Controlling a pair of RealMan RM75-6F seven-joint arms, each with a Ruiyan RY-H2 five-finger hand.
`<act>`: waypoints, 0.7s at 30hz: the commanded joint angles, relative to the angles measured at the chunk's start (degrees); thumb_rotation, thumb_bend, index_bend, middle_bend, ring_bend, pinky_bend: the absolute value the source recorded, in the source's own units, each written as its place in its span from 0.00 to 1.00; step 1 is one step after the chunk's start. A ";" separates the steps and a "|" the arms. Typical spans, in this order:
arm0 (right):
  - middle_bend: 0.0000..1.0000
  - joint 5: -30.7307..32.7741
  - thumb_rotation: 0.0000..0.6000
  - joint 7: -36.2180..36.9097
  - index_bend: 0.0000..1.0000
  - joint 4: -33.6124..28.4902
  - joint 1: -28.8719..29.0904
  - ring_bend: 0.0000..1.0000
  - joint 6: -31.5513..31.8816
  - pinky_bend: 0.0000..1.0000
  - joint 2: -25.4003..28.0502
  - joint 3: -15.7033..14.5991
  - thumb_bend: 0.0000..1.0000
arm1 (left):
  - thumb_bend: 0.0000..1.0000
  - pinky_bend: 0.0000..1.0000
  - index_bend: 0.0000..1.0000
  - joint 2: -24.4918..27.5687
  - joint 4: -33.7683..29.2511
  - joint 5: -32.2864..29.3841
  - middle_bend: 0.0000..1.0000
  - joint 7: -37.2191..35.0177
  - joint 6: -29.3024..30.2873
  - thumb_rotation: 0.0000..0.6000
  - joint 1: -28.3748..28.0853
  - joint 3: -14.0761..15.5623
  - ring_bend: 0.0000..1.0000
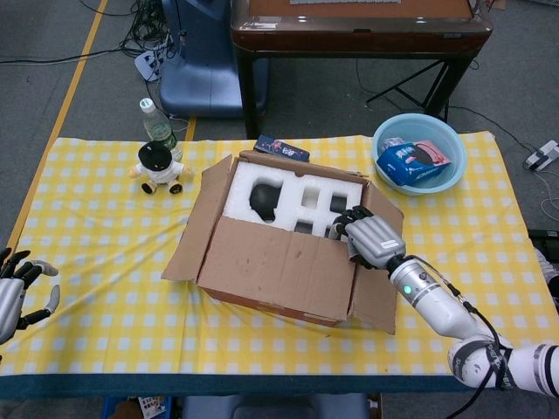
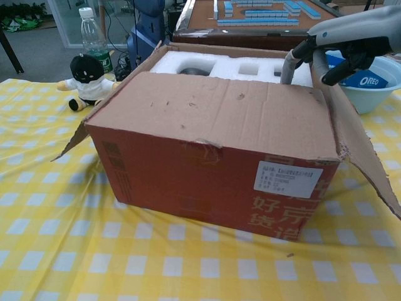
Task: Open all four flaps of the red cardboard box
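From the head view, the red cardboard box [image 1: 279, 271] sits near the middle of the desk [image 1: 96, 262], which is covered in a yellow checked cloth. Its left, far and right flaps are folded outward, while the near flap [image 1: 279, 262] still lies over the front half of the opening. White foam packing [image 1: 293, 196] with dark cut-outs fills the uncovered back half. The right hand [image 1: 371, 234] rests at the box's right side, its dark fingers [image 1: 345, 218] curled down over the foam's edge beside the near flap's right end; whether they actually grip anything cannot be told. The left hand [image 1: 16, 284] lies at the desk's left edge, well apart from the box, fingers spread and holding nothing. A small panda doll [image 1: 159, 168] stands left of the box in front of a plastic bottle [image 1: 157, 124], a dark flat packet [image 1: 282, 147] lies just behind the box, and a blue bowl [image 1: 419, 131] holding snack packs sits at the far right. From the chest view, the box's red front wall carries a white label [image 2: 288, 175], and the near flap lies nearly flat over the top. The right hand [image 2: 335, 47] hangs above the right rear corner, one finger pointing down at the foam behind the flap. The doll [image 2: 86, 80] and bottle [image 2: 94, 37] stand at the left, and the bowl [image 2: 376, 88] shows at the right.
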 commanded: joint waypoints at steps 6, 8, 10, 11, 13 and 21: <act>0.22 -8.78 1.00 20.74 0.35 -3.68 -7.38 0.11 -3.19 0.06 6.88 4.12 1.00 | 0.48 0.00 0.47 0.02 -0.82 0.33 0.32 0.80 -0.54 0.41 -0.61 -0.18 0.14; 0.22 -10.98 1.00 26.18 0.35 -3.85 -8.98 0.11 -4.25 0.06 7.95 4.87 1.00 | 0.48 0.00 0.47 0.16 -1.22 0.44 0.32 0.59 -0.99 0.41 -0.87 -0.17 0.14; 0.22 -14.36 1.00 35.28 0.35 -4.35 -11.39 0.11 -6.06 0.06 9.55 6.04 1.00 | 0.48 0.00 0.47 0.15 -1.56 0.71 0.32 1.12 -1.28 0.41 -1.23 -0.22 0.14; 0.22 -16.08 1.00 38.69 0.35 -4.35 -12.24 0.11 -6.64 0.06 10.10 6.48 1.00 | 0.48 0.00 0.47 0.13 -1.75 0.78 0.32 1.36 -1.40 0.42 -1.34 -0.21 0.14; 0.22 -19.69 1.00 45.52 0.35 -4.19 -13.92 0.11 -7.27 0.06 10.94 7.25 1.00 | 0.48 0.00 0.47 0.17 -2.15 0.90 0.32 1.88 -1.49 0.41 -1.53 -0.26 0.14; 0.22 -38.59 1.00 81.52 0.35 -1.36 -18.84 0.11 -4.90 0.06 12.78 7.09 1.00 | 0.48 0.00 0.47 0.62 -3.58 1.28 0.32 3.44 -1.14 0.41 -1.68 -0.27 0.14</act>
